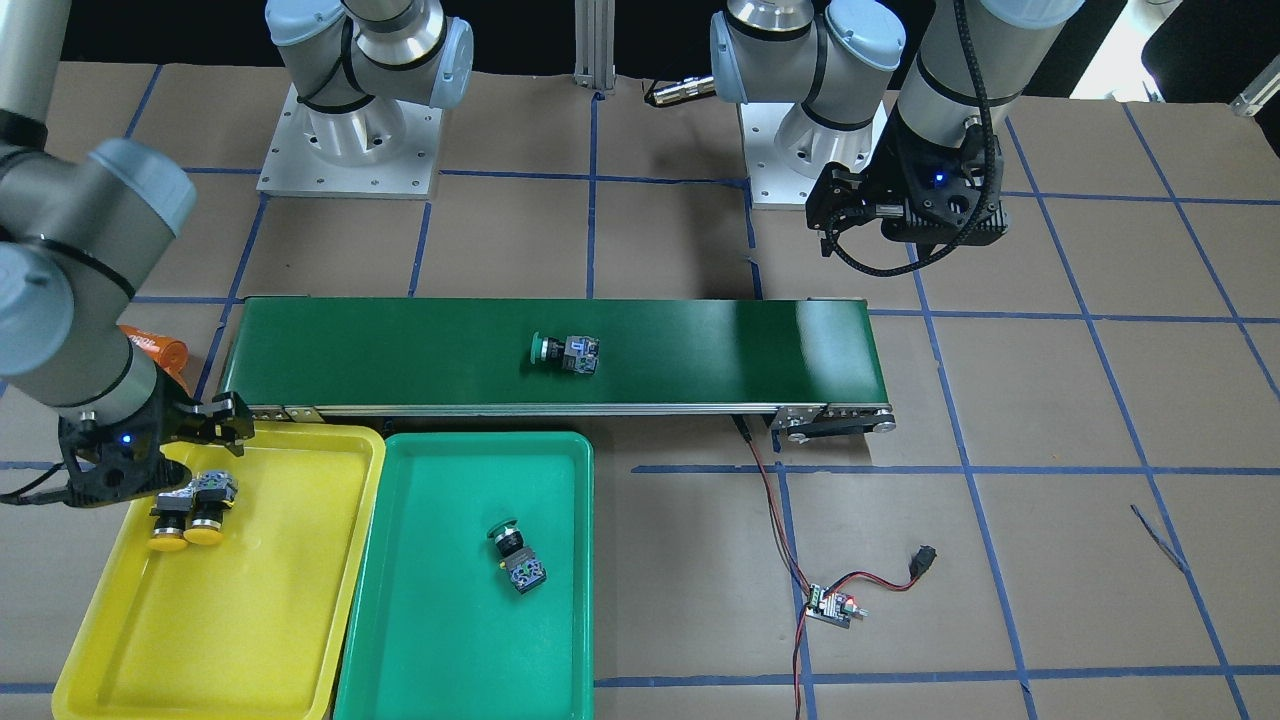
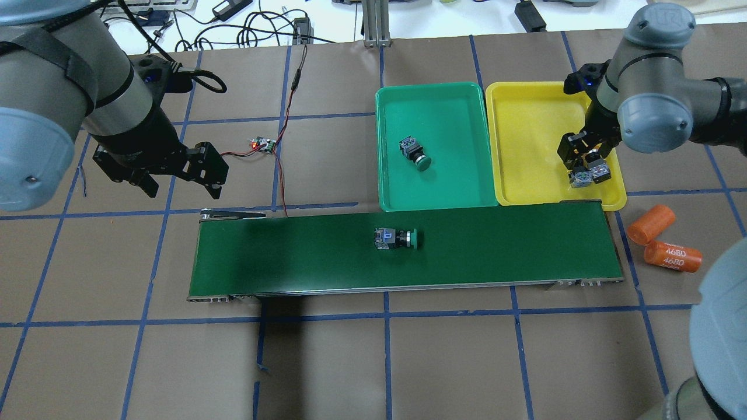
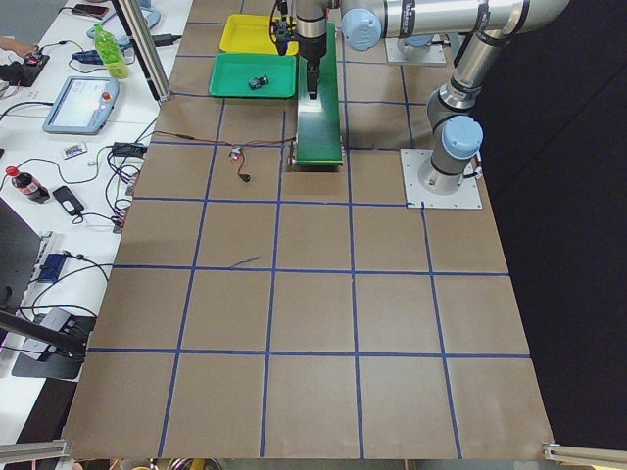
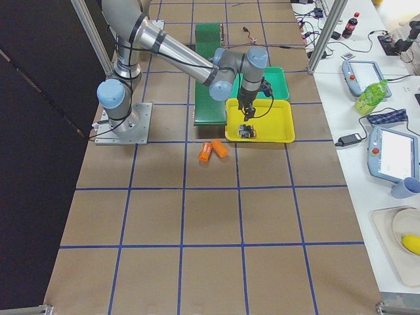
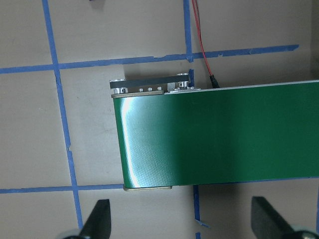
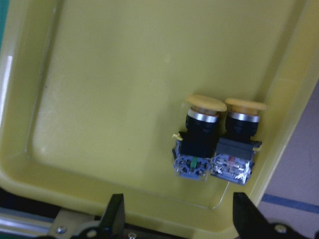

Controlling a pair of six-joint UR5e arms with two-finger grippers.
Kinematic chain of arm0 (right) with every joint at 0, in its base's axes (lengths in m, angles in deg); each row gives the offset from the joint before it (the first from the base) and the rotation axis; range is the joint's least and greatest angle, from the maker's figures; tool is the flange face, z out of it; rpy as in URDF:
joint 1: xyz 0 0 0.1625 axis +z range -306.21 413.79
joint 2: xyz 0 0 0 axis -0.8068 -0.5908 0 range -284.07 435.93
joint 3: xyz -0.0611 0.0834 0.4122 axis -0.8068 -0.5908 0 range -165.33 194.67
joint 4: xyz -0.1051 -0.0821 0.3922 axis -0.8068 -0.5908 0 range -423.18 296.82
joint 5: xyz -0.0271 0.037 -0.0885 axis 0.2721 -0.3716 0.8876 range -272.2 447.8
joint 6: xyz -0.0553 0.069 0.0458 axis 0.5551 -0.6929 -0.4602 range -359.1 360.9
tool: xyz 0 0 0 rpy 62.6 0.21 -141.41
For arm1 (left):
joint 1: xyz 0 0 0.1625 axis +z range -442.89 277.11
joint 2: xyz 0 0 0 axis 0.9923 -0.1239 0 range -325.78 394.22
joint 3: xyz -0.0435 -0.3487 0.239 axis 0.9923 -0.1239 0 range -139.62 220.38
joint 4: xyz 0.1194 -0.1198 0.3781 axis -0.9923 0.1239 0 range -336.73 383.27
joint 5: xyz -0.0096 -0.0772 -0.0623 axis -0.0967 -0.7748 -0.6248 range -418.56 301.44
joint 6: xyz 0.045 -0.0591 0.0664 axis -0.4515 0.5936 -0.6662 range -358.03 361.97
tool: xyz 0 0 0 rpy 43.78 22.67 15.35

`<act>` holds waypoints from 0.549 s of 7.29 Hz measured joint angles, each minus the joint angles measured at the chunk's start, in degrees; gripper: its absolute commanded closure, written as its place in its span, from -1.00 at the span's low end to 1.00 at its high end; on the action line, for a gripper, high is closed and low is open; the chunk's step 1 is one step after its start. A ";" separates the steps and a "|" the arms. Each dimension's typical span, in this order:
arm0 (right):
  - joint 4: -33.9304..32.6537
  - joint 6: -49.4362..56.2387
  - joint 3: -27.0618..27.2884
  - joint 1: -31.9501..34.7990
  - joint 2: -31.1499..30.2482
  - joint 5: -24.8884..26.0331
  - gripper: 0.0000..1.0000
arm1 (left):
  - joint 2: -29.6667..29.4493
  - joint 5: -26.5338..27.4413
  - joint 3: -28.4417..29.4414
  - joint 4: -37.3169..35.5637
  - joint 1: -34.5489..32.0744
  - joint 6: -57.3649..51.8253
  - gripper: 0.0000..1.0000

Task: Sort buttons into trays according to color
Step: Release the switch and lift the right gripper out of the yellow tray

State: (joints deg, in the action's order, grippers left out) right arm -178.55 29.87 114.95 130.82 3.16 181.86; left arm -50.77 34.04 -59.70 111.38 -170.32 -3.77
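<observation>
Two yellow buttons [image 6: 199,139] [image 6: 239,144] lie side by side in the yellow tray [image 2: 531,128], near its corner by the belt. My right gripper [image 6: 179,216] hovers open just above them, and the buttons are not between its fingers. One green button [image 2: 414,151] lies in the green tray [image 2: 443,111]. Another green button [image 2: 395,238] rests on its side at mid-belt. My left gripper [image 2: 184,181] hangs open and holds nothing, over the table by the belt's far-left end [image 5: 144,144].
The long dark-green conveyor belt [image 2: 292,251] runs along the trays' near edges. Two orange cylinders [image 2: 671,256] lie on the table past the belt's right end. A small circuit board [image 2: 262,144] with red-black wires sits left of the green tray.
</observation>
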 measured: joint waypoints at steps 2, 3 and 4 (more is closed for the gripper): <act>5.69 -1.27 0.91 3.58 -4.97 -1.02 -1.00 | -0.01 0.04 -0.01 -0.09 -0.07 -0.10 -1.00; 6.53 -1.41 3.05 5.60 -7.15 -1.16 -1.00 | -0.03 0.02 0.00 -0.11 -0.09 -0.10 -1.00; 6.67 -1.38 6.58 6.91 -10.10 -1.40 -1.00 | -0.02 -0.02 0.00 -0.12 -0.12 -0.12 -1.00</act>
State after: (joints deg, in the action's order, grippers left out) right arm -171.88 28.49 121.53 137.73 -6.94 180.46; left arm -50.79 34.02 -59.70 111.26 -170.45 -3.89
